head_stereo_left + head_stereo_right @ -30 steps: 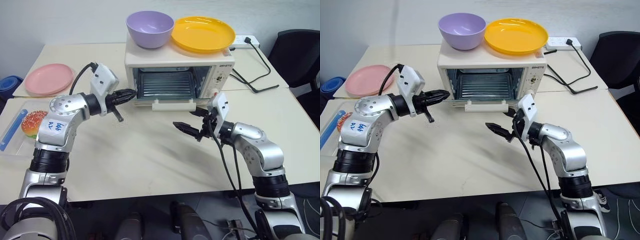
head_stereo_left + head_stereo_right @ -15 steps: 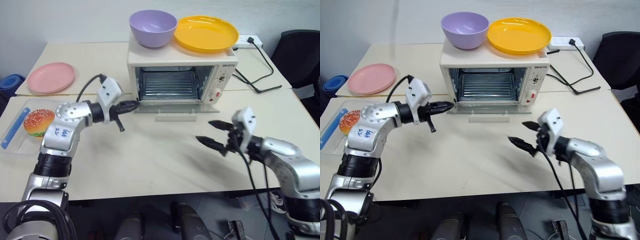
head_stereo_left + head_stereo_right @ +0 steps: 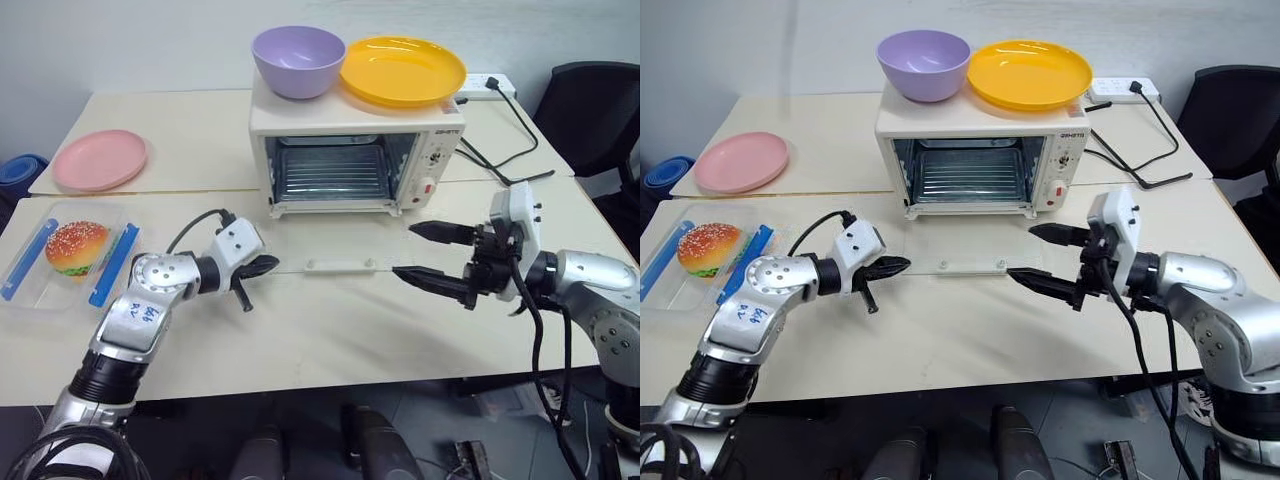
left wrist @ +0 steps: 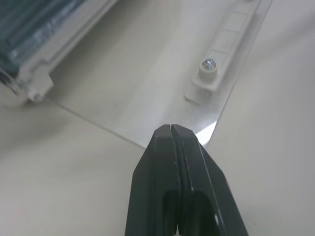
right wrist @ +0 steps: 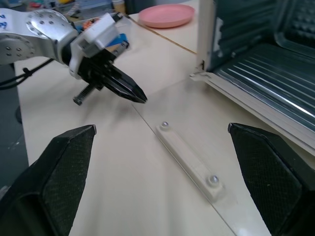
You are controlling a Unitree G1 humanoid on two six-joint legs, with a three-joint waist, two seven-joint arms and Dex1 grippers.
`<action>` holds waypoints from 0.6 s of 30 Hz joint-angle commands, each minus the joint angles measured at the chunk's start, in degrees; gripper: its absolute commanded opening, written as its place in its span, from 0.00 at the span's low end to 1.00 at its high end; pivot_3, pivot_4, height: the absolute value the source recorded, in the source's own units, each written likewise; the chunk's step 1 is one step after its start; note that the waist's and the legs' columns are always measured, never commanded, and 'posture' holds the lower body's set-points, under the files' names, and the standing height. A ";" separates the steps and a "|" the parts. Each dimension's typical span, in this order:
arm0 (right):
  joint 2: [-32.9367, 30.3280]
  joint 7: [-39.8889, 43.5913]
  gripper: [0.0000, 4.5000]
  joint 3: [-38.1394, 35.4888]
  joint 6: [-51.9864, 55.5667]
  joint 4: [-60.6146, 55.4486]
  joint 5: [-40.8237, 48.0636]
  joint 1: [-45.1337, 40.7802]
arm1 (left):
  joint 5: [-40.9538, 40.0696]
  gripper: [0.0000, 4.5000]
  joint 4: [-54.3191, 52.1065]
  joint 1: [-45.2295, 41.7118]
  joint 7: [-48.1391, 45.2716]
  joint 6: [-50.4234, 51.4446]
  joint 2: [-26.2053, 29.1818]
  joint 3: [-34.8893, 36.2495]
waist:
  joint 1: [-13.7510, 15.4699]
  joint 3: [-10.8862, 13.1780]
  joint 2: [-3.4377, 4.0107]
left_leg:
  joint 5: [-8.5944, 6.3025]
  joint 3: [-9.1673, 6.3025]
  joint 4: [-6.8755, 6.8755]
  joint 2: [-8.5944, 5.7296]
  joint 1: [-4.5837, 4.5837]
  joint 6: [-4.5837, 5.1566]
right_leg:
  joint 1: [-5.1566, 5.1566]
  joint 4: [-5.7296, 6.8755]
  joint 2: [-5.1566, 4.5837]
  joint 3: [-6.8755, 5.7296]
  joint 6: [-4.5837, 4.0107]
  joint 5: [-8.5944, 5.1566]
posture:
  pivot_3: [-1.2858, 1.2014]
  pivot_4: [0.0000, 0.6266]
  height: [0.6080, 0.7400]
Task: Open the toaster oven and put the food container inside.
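— Two arms: which one is nearer the box (image 3: 68,262)?
— Left gripper (image 3: 268,265), fingers together. Box sits far left of the open oven (image 3: 355,150), long side pointing away. Right gripper (image 3: 430,253) is wide apart.

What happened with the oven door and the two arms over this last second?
The oven door swung from partly open down flat onto the table. The shut left gripper came down with it to the door's corner; the open right gripper pulled back toward the right. The food container, bowl and plates stayed put.
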 commanded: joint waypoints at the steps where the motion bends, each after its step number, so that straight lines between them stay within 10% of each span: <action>1: 0.69 1.37 1.00 2.01 -0.65 -0.31 1.14 -4.11 | 0.15 0.04 -4.81 4.78 4.04 5.96 0.36 4.34 | -0.19 0.00 0.00 | 0.00 0.01 0.00 0.00 0.01 0.00 | -0.01 0.01 -0.09 0.01 -0.01 -0.01 | 0.52 0.24 1.00; 16: 5.25 10.91 1.00 12.56 -6.34 13.14 -4.91 -15.59 | -21.31 0.99 -40.11 22.44 21.95 43.14 -24.42 61.56 | -0.01 0.00 -0.04 | -0.07 -0.42 0.33 -0.08 -0.38 -0.07 | -0.02 -0.09 -0.29 -0.36 -0.04 -0.02 | 0.52 0.24 1.00; 18: 5.95 11.76 1.00 13.31 -7.53 14.68 -6.04 -16.46 | -22.67 0.99 -40.59 20.26 23.67 46.36 -26.75 69.11 | 0.01 0.00 -0.04 | -0.07 -0.48 0.36 -0.07 -0.37 -0.09 | -0.02 -0.05 -0.21 -0.45 -0.07 -0.02 | 0.52 0.24 1.00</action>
